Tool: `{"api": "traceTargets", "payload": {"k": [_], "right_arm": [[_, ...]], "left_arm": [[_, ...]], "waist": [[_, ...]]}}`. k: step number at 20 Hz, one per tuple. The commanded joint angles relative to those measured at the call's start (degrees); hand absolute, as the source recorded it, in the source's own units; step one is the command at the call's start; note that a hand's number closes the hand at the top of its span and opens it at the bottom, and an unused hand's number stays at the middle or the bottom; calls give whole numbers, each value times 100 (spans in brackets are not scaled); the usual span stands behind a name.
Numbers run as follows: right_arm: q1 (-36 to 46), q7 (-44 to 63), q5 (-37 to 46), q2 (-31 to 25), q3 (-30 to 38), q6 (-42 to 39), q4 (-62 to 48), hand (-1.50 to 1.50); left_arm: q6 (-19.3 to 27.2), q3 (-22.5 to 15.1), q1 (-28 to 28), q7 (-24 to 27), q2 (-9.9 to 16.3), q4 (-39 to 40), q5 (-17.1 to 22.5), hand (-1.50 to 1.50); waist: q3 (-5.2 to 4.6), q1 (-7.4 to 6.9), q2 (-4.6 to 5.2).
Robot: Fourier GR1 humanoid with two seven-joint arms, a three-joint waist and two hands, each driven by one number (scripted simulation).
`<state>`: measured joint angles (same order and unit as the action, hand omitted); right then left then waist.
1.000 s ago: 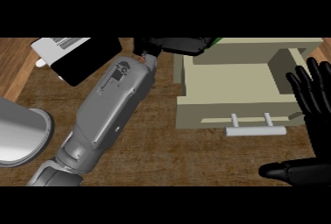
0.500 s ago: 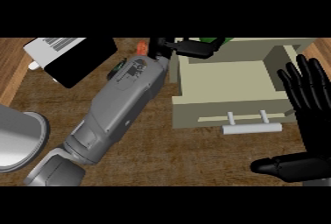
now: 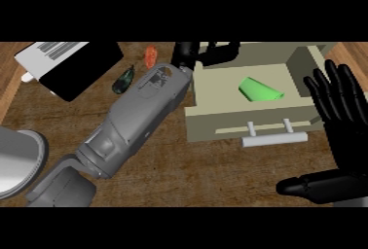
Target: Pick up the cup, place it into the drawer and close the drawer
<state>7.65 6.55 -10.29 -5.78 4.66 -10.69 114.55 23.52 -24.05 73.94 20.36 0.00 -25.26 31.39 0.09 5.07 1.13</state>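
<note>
The green cup [image 3: 260,90] lies on its side inside the open beige drawer [image 3: 215,99], near the middle. A white bar handle [image 3: 274,140] sticks out from the drawer's front. My left forearm runs up from the lower left, and my left hand [image 3: 205,52] hovers over the drawer's back left corner with relaxed fingers, apart from the cup. My right hand [image 3: 338,104] rests open at the right edge, fingers up, beside the drawer's right wall.
A black and white box [image 3: 68,63] lies at the upper left. An orange item [image 3: 150,56] and a dark green one [image 3: 123,80] lie beside my left forearm. A round metal vessel [image 3: 14,160] sits at the left edge.
The cup has left my left hand and now lies in the drawer. The left hand has opened and sits by the drawer's back corner. The right hand stays where it was.
</note>
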Motion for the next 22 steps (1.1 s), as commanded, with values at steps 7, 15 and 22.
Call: {"api": "traceTargets", "payload": {"k": [7, 15, 22], "right_arm": [[266, 104, 34, 21, -184, -16, -48, -150], [527, 332, -507, -56, 114, -47, -83, -150], [289, 564, -1081, -107, 314, -125, 175, -150]], "left_arm": [[416, -1023, 208, -305, 0, 425, 74, -150], [290, -829, 113, 236, 0, -44, 820, -150], [-70, -398, 143, 793, 0, -307, 1306, -150]], "waist": [[3, 215, 60], [-3, 147, 43], [-7, -210, -54]]}}
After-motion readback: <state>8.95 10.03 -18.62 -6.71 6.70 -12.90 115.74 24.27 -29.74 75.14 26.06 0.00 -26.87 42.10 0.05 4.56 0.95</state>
